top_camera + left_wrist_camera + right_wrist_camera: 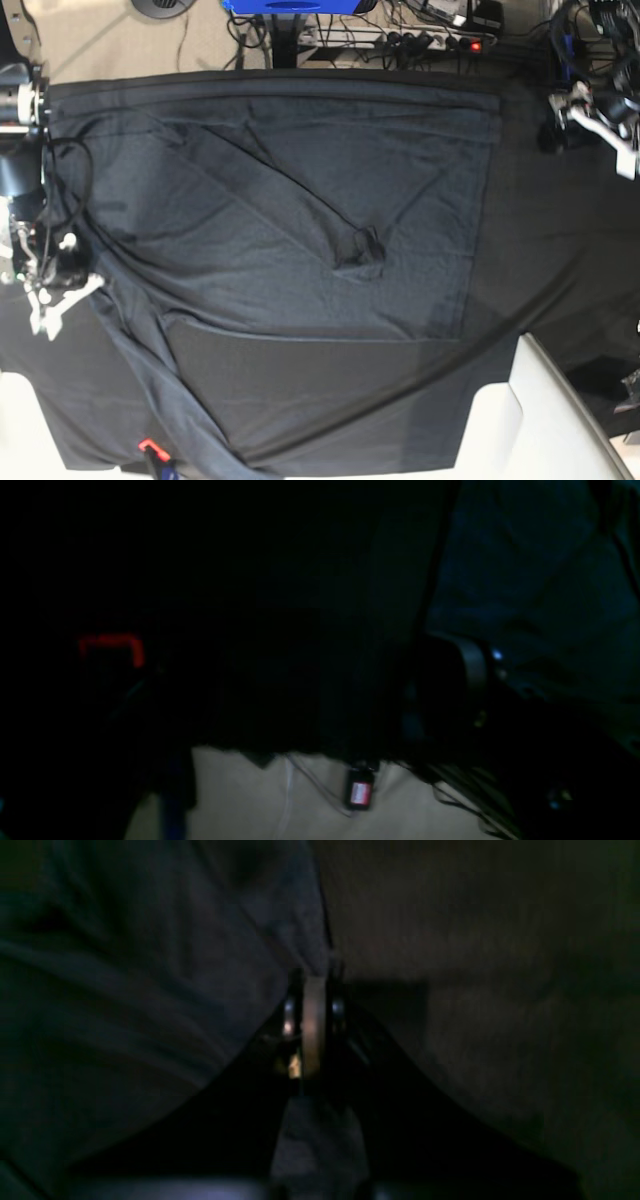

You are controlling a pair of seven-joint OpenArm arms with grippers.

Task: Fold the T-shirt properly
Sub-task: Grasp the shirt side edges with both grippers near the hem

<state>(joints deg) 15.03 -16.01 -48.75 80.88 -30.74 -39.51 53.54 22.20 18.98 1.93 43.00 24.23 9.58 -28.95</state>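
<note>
The worktop (560,230), covered by a plain black tablecloth (545,260), filled nearly the whole base view, with pale floor (90,30) showing along the far edge and light panels (540,420) at the near right corner. Spread over most of it lay the T-shirt (300,200), dark slate-grey and a touch bluer than the cloth beneath; its far edge ran almost along the far edge of the worktop, its right edge fell straight toward the near side, and long diagonal creases met in a small bunched knot (362,250) near the middle. A band of fabric trailed from the left side down toward the near edge. No container appeared in any view. At the left edge of the base view, the right hand (62,292) sat at the shirt's left margin, and the right wrist view showed its fingers (314,1025) pressed together with a pinch of the grey fabric (150,990) rising from between them, so it was clenched on the T-shirt's edge. The left hand (600,125) stood at the far right, over bare tablecloth and well apart from the shirt; in its very dark wrist view one finger (472,675) could be made out with no fabric against it, the other lost in shadow, and it was released. Beyond the far edge, a power strip with a red light (474,44) lay among cables (420,30) on the floor. At the near edge, a small red tag (148,446) showed beside the trailing fabric.
</note>
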